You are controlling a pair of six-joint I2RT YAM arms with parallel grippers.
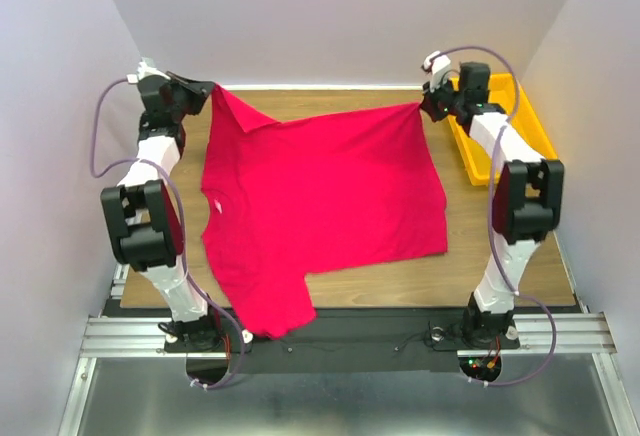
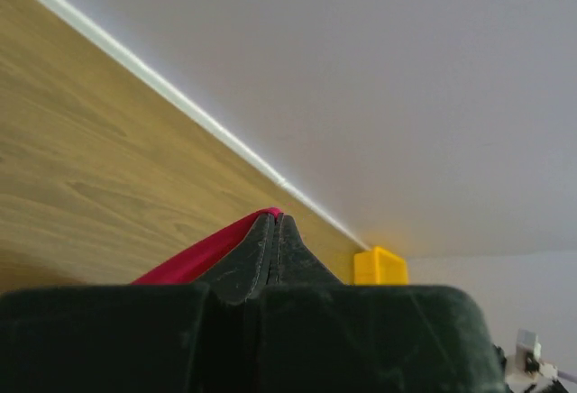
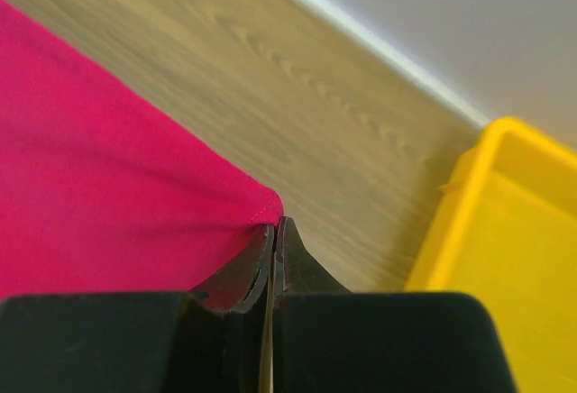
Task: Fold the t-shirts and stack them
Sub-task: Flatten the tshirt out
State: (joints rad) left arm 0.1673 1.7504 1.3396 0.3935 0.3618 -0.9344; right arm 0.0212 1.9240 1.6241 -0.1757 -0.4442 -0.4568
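Observation:
One crimson-red t-shirt (image 1: 310, 206) hangs spread over the wooden table, its lower sleeve drooping past the near edge. My left gripper (image 1: 207, 89) is shut on the shirt's far-left corner, held up near the back wall; in the left wrist view the red cloth (image 2: 203, 253) runs along the closed fingers (image 2: 261, 253). My right gripper (image 1: 424, 106) is shut on the far-right corner, and in the right wrist view the shirt's hemmed corner (image 3: 135, 186) is pinched at the fingertips (image 3: 245, 271). The neck opening faces left.
A yellow plastic tray (image 1: 535, 121) stands at the right back of the table, close to my right arm; it also shows in the right wrist view (image 3: 505, 258) and its corner in the left wrist view (image 2: 379, 267). White walls enclose the table on three sides.

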